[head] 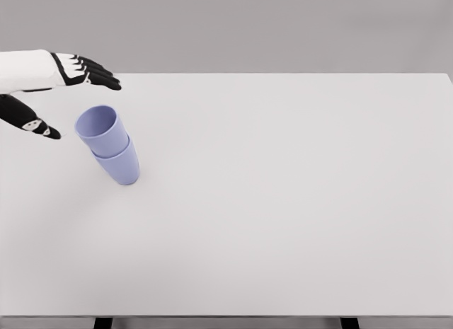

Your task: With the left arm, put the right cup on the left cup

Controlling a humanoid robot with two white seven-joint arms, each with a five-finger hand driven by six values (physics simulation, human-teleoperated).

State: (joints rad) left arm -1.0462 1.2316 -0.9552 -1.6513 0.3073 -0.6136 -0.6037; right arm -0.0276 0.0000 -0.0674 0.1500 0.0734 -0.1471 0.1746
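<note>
The left hand (67, 95), white with black fingers, is seen coming in from the upper left edge of the head view, and it's held wide open with nothing gripped. The long fingers (99, 76) are stretched out flat toward the right along the far part of the scene, while the thumb (39, 125) is spread well apart below them, pointing right too. A wide gap is left between fingers and thumb, and nothing is sitting inside it.

Just to the right of that gap, the two pale lilac-blue plastic cups are found already nested. The upper lilac cup (101, 131) is seated inside the lower lilac cup (122, 166), so only the lower part of the bottom one is visible sticking out underneath. The open mouth of the upper cup is facing the camera side a bit, so the stack looks tilted up and to the left in this view, though whether that's real lean or just the camera angle can't be told. The cups are close to the hand, with the thumb tip just beside the rim, but no contact is seen; a sliver of table surface shows between them.

The stack is stood on the plain white tabletop (297, 201), in its left portion and fairly far back. A soft shadow is cast under the hand and the cups. Two dark legs are just visible at the near edge, and a grey wall is seen behind.
</note>
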